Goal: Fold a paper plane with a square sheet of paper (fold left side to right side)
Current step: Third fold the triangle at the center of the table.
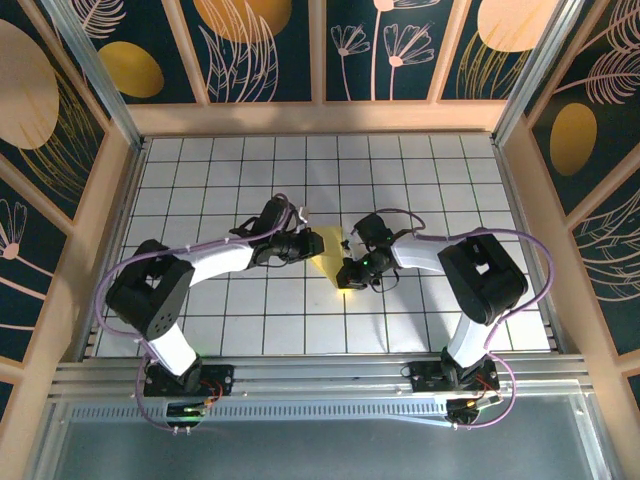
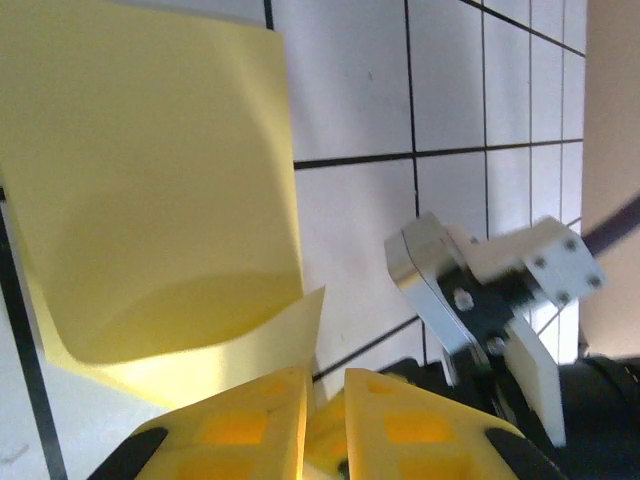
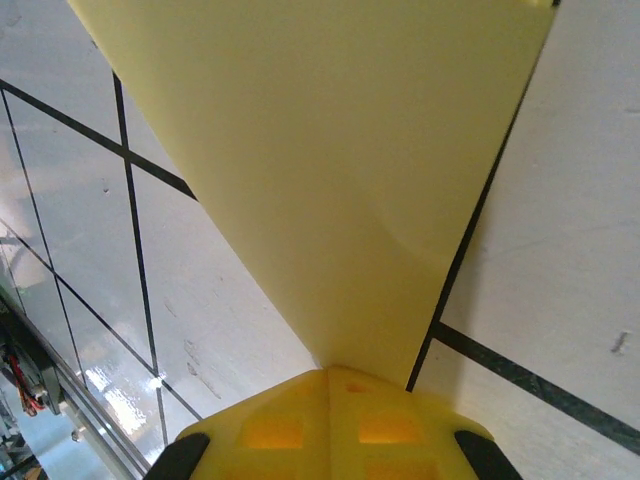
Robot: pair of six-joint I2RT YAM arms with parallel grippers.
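mid-fold at the bench's centre: the square sheet of paper lies between both arms. left fingers nearly closed, holding nothing; right fingers clamped on one edge (fully shut). next, carry left edge across, aligned.

A white worktop ruled with a dark grid is enclosed by dark blue wall panels patterned with gold ovals and pale leaf outlines. Pale wooden framing borders the worktop, and a ribbed aluminium rail lines its near edge.
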